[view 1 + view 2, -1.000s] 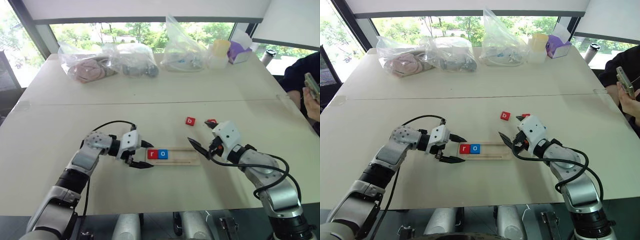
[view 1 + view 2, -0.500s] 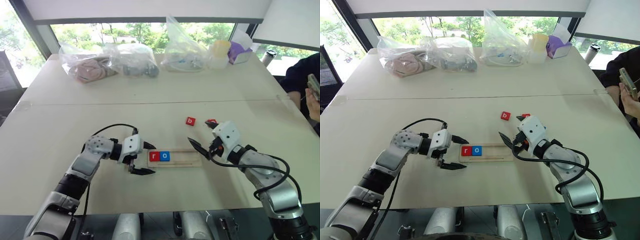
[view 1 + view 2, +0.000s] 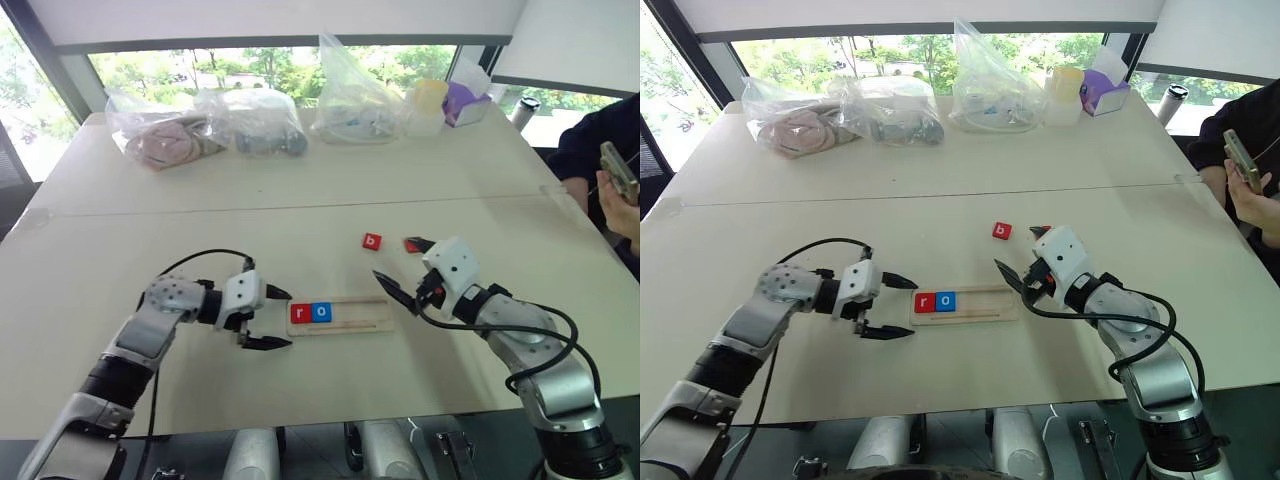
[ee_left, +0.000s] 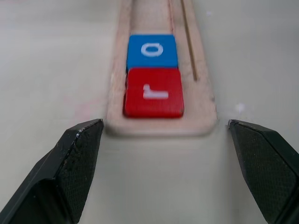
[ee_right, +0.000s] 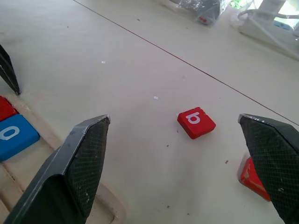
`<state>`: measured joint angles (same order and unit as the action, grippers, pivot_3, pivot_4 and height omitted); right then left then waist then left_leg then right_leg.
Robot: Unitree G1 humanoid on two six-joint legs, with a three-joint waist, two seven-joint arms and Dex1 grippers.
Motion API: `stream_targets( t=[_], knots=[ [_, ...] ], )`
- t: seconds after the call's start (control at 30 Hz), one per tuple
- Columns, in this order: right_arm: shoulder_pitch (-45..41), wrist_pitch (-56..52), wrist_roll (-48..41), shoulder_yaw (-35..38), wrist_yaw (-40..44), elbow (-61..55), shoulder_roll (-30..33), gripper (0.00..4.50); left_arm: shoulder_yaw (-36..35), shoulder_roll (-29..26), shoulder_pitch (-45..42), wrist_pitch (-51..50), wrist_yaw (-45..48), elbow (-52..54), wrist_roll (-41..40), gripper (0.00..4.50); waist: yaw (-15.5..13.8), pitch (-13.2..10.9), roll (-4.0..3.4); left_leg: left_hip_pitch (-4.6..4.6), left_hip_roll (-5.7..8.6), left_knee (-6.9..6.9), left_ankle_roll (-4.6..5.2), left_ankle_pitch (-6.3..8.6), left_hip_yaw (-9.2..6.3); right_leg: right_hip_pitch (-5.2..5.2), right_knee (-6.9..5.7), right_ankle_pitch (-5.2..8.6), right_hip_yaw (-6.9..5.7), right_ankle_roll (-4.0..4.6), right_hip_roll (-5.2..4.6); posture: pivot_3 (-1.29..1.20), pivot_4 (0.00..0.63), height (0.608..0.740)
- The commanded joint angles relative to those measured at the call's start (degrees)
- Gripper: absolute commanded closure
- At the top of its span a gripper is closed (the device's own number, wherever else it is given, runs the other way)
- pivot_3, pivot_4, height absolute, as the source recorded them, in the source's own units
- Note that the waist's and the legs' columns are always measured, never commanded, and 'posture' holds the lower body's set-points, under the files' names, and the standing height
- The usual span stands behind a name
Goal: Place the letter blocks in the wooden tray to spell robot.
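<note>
Tray (image 3: 340, 313) lay flat on the pale table (image 3: 300, 215), between the two grippers. Two blocks sat side by side in its left end: a red r (image 3: 300, 313) at the very end and a blue o (image 3: 321, 311) touching it on the right. The rest of the tray was bare wood.

Left gripper (image 3: 268, 318) hung just off the tray's left end, pointing along it, its jaws spread wide and holding nothing. In the left wrist view the two fingers (image 4: 70, 163) stood to either side of the tray's rounded end without touching it.

Right gripper (image 3: 400, 270) hovered near the tray's right end, jaws also wide apart and empty. A red b (image 3: 372, 241) lay loose on the table beyond the tray. Another red block (image 5: 252, 177) lay close to it, beside the right gripper's far finger; its letter could not be read.

Plastic bags (image 3: 260, 120) sat along the table's far edge. A person's hand (image 3: 625, 205) held a phone at the right.
</note>
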<state>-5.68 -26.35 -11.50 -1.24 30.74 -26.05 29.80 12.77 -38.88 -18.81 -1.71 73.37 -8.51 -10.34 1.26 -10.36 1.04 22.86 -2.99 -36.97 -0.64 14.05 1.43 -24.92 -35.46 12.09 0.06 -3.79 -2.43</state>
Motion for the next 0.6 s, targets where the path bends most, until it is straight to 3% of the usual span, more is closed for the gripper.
stream_targets(
  t=[0.03, 0.23, 0.37, 0.6],
  knots=[
    [-1.92, -0.69, -0.92, -0.62, 0.01, -0.43, -1.14, 0.00, -1.95, -4.49, 3.61, -1.24, -0.54, -1.47, 1.69, 0.06, 0.03, 0.00, 0.00, -0.02, -0.02, 0.00, 0.00, 0.00, 0.00, 0.00, 0.00, -0.02, 0.00, 0.03, 0.00, 0.00, 0.150, 0.740],
    [-6.00, -7.58, -0.46, -2.28, -1.19, 0.79, -2.09, 0.00, -7.11, -5.93, 5.34, -4.95, -3.10, 4.14, -3.66, 0.06, 0.04, -0.01, -0.02, 0.00, -0.04, 0.01, -0.01, 0.01, 0.03, -0.14, 0.01, -0.09, -0.01, 0.15, -0.04, 0.00, 0.150, 0.740],
    [-11.09, -16.88, 0.44, -3.47, -5.06, 3.43, -4.04, 0.00, -14.43, -4.10, 4.28, -21.80, -6.94, 16.70, -19.04, 0.06, -0.40, -0.06, 0.06, 0.53, -0.04, -0.14, -0.02, -0.01, 0.05, -0.57, -0.02, -0.19, -0.02, 0.26, -0.06, 0.00, 0.150, 0.740],
    [-20.15, -30.77, -0.31, -1.02, -13.61, 7.26, -12.54, 0.00, -16.22, -2.88, 3.89, -30.80, -12.74, 27.39, -24.79, 0.06, -0.40, -0.07, 0.07, 0.59, 0.10, -0.14, -0.01, -0.01, 0.10, -0.51, 0.02, -0.19, 0.00, 0.22, -0.16, 0.00, 0.150, 0.740]
  ],
)
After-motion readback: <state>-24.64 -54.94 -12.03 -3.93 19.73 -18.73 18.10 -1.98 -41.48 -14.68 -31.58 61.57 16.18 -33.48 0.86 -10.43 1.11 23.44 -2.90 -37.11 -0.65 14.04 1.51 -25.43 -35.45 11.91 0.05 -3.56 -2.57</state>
